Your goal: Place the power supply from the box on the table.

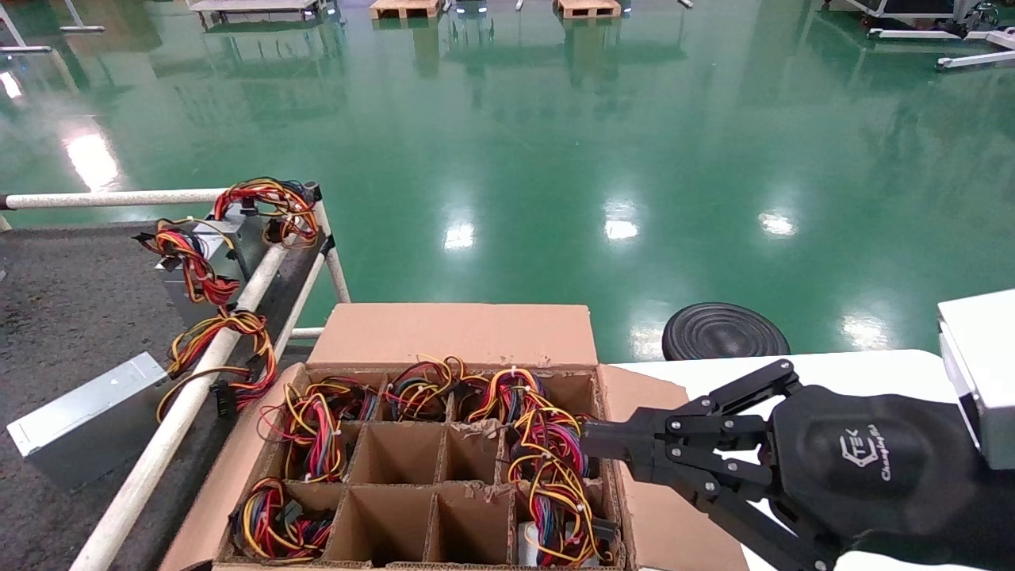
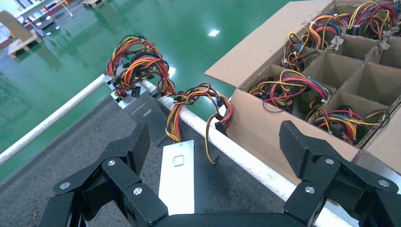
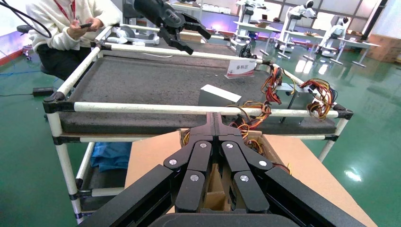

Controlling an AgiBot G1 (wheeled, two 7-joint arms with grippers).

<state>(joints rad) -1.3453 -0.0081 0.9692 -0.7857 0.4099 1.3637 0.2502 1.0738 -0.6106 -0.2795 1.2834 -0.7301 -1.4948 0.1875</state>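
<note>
The right claw sits nearest, over the right-hand edge of the box, its fingers pressed together and gripping nothing. In the right wrist view the two tips meet in a single point aimed across the carton toward the desk beyond. Directly under and just ahead of those tips, in the right-hand column of cells, lies a thick bundle of red, yellow and black wires. A glimpse of pale metal at the bottom of that cell suggests a power supply standing on end beneath the wires, its long axis running down into the cell. So the target lies below and slightly to the left of the right claw, and I judge the coming move to be a spread of the fingers followed by a descent into that cell.

Farther left, other cells hold more wire bundles, while the middle ones look empty.

Beyond the white rail, two units already rest on the desk; the nearer silver one lies flat.

The left claw hangs over that carpeted surface with fingers wide apart, holding nothing, well apart from the loaded right-hand cells. The right arm is clearly the nearer one.
</note>
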